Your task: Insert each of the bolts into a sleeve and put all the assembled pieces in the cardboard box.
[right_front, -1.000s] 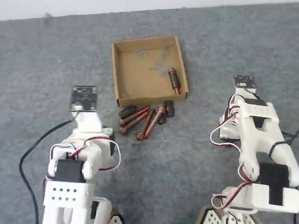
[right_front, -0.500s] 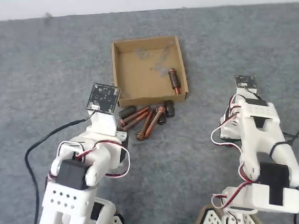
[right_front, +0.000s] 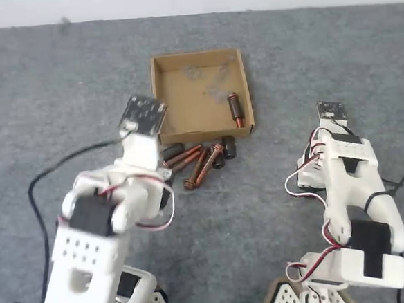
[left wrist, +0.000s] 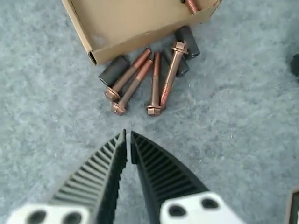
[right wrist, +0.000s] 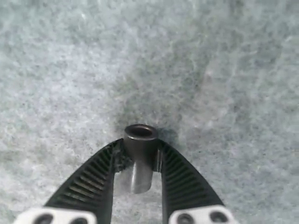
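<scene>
Pinching dark cylindrical metal sleeve (right wrist: 139, 161) in right hand (right wrist: 140, 145); left hand (left wrist: 128, 135) pressed together near loose copper-coloured bolts (left wrist: 154, 81).

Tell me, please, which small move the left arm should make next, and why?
Probably open the left gripper and lower it onto one of the loose bolts. It is shut and empty, short of them, while the right gripper holds a sleeve, ready for a bolt.
</scene>
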Available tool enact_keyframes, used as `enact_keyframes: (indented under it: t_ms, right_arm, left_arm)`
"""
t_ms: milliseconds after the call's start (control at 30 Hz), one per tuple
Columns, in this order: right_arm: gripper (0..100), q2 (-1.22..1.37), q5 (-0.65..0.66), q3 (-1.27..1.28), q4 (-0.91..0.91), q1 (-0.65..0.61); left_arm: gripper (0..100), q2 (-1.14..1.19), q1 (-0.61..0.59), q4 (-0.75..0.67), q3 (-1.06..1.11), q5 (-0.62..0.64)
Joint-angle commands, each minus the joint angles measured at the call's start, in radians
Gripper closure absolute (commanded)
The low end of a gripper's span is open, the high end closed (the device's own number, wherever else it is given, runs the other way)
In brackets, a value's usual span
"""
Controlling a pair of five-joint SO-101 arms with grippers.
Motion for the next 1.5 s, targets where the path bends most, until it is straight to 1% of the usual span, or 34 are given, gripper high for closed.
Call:
enact_keyframes:
  t_ms: [0,100,167,233,300,333,467,567,667,767,833,1133,1300,1467]
  right_arm:
    - [99.1,-0.005,0.012,-0.049,-0.004,0.021]
    - [99.1,-0.005,0.012,-0.049,-0.004,0.021]
    - [99.1,-0.005,0.012,-0.049,-0.004,0.021]
    - [99.1,-0.004,0.012,-0.049,-0.004,0.021]
    - [99.1,-0.004,0.012,-0.049,-0.004,0.021]
    - [99.1,-0.004,0.012,-0.049,-0.004,0.019]
    - [99.1,-0.004,0.012,-0.049,-0.004,0.019]
    - [99.1,-0.004,0.012,-0.049,-0.004,0.018]
    - [99.1,-0.004,0.012,-0.049,-0.004,0.016]
    - [99.1,-0.004,0.017,-0.049,-0.004,0.015]
    - [99.1,-0.004,0.041,-0.049,-0.004,0.015]
    - [99.1,-0.004,0.046,-0.049,-0.004,0.013]
    - [99.1,-0.004,0.046,-0.049,-0.001,0.013]
    - [99.1,-0.004,0.046,-0.049,0.002,0.013]
  left_arm:
    - [99,0.178,0.009,-0.002,-0.11,-0.012]
    - [99,0.302,0.009,-0.058,-0.142,-0.012]
    - [99,0.373,0.015,-0.106,-0.145,-0.043]
    - [99,0.44,0.046,-0.146,-0.143,-0.129]
    - [99,0.494,0.078,-0.209,-0.145,-0.259]
    - [99,0.517,0.101,-0.236,-0.14,-0.281]
    - [99,0.583,0.167,-0.316,-0.147,-0.203]
    - [98,0.624,0.184,-0.382,-0.147,-0.221]
    - [94,0.68,0.186,-0.416,-0.148,-0.249]
    - [89,0.736,0.186,-0.45,-0.148,-0.245]
    - [89,0.772,0.184,-0.474,-0.148,-0.25]
    - [89,0.862,0.181,-0.615,-0.15,-0.252]
    - [89,0.921,0.18,-0.635,-0.177,-0.252]
    - [89,1.013,0.172,-0.617,-0.26,-0.252]
